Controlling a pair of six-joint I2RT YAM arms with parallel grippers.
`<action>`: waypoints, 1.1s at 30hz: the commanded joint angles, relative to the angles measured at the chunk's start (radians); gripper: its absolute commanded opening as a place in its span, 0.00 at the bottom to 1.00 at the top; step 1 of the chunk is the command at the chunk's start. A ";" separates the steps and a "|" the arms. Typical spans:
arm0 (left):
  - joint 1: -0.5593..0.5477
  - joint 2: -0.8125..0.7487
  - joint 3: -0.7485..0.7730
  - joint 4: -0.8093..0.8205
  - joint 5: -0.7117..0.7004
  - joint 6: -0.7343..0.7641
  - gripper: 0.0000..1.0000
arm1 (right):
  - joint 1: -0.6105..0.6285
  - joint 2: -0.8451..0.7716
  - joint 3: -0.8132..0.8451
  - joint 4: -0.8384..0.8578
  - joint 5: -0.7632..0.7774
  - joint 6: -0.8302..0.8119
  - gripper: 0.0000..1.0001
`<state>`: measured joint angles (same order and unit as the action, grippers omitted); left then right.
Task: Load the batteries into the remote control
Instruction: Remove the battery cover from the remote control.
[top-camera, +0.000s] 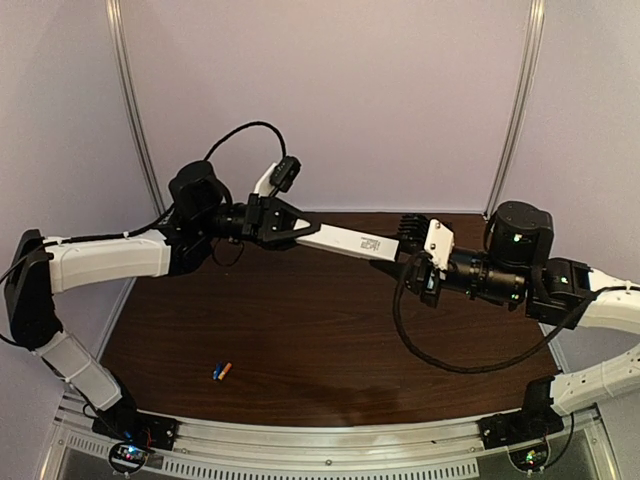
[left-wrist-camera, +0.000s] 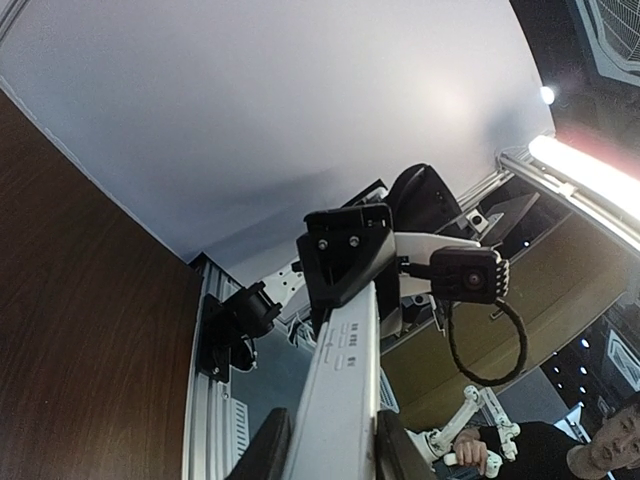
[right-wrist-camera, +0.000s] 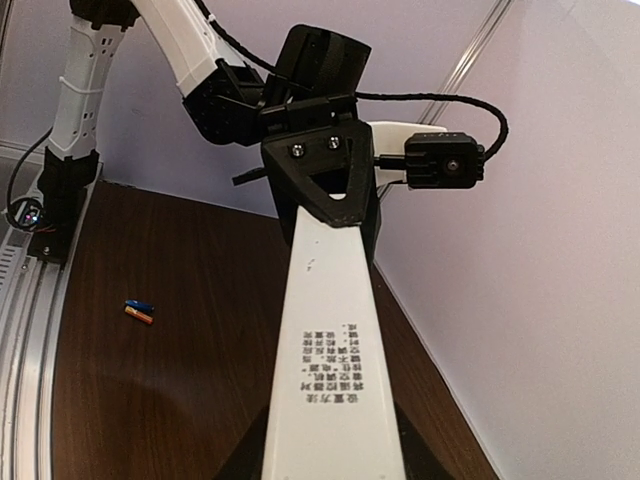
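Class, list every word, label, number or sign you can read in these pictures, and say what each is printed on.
On the remote control: a block of dark printed characters on its white face, too small to read.
On the batteries: any markings are too small to read.
No other text shows.

We find rows of small dark Chinese characters (right-wrist-camera: 343, 372) printed on the white face of the remote control (right-wrist-camera: 322, 300), too blurred for us to read.

Remote control (top-camera: 345, 241) ends hidden inside left end effector (top-camera: 297, 233) and right end effector (top-camera: 400, 252); batteries (top-camera: 222, 371) markings too small.
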<state>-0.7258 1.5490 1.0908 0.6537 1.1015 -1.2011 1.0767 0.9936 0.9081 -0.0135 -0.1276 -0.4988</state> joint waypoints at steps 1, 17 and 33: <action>-0.011 0.010 0.004 0.035 0.032 0.029 0.00 | 0.000 0.020 0.001 -0.061 0.050 -0.003 0.38; -0.011 0.021 0.003 -0.029 0.003 0.047 0.00 | 0.007 0.037 0.001 -0.051 0.120 -0.025 0.35; 0.029 -0.046 0.030 -0.469 -0.195 0.393 0.83 | 0.021 0.066 -0.054 -0.004 0.150 0.149 0.00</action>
<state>-0.7086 1.5623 1.0855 0.4793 1.0397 -1.0840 1.0897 1.0348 0.9001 -0.0700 -0.0242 -0.4709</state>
